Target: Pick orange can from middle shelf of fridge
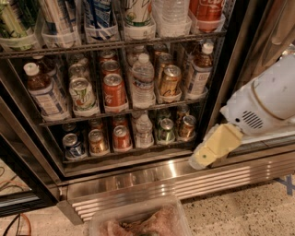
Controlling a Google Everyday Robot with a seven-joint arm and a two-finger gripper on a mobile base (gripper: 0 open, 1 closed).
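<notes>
The fridge [161,177] stands open in front of me, with a dark frame and a ribbed steel base. The orange can [169,81], dull golden with a silver lid, stands at the front of a lane on the middle shelf [125,109], right of a water bottle [143,81]. A brighter red-orange can [114,90] and a white-and-green can [83,94] stand further left. My gripper [208,154], yellowish on a white arm, hangs at the lower right, in front of the fridge's bottom ledge, below and to the right of the orange can and apart from it.
Tea bottles [44,91] [199,73] stand at both ends of the middle shelf. The rack above holds tall cans [137,13]; the bottom rack holds small cans [121,137]. A clear plastic tub [138,220] sits on the floor at the bottom. The door frame [18,198] stands at the left.
</notes>
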